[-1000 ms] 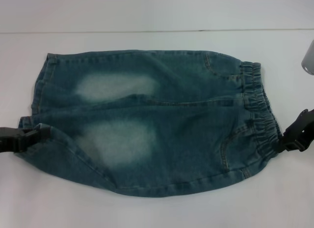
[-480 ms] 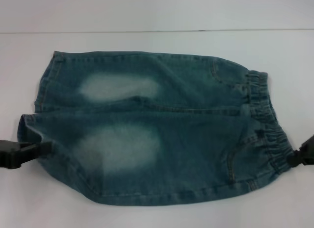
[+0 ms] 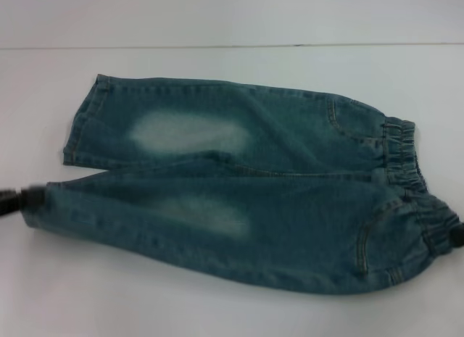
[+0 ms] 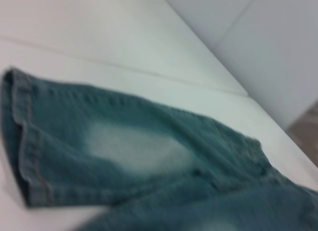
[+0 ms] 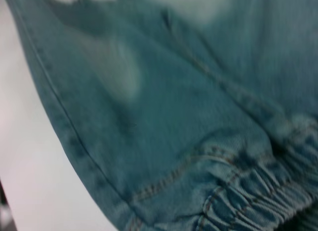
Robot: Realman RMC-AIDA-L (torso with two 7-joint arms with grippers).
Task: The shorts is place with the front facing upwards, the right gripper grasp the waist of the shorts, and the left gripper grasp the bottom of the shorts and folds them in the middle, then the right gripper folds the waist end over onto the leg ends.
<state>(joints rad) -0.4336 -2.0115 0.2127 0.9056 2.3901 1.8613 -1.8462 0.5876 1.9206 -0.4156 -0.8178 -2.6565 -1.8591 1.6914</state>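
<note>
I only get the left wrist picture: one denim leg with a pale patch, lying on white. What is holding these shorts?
Observer: The head view shows the left gripper pinching the near leg end of the shorts.
Operator: What is at the other end?
Observer: The gathered waist. Only a dark sliver of the right gripper shows at its near corner.
Operator: Any pockets?
Observer: Yes, the right wrist view shows a curved pocket seam beside the waist.
</note>
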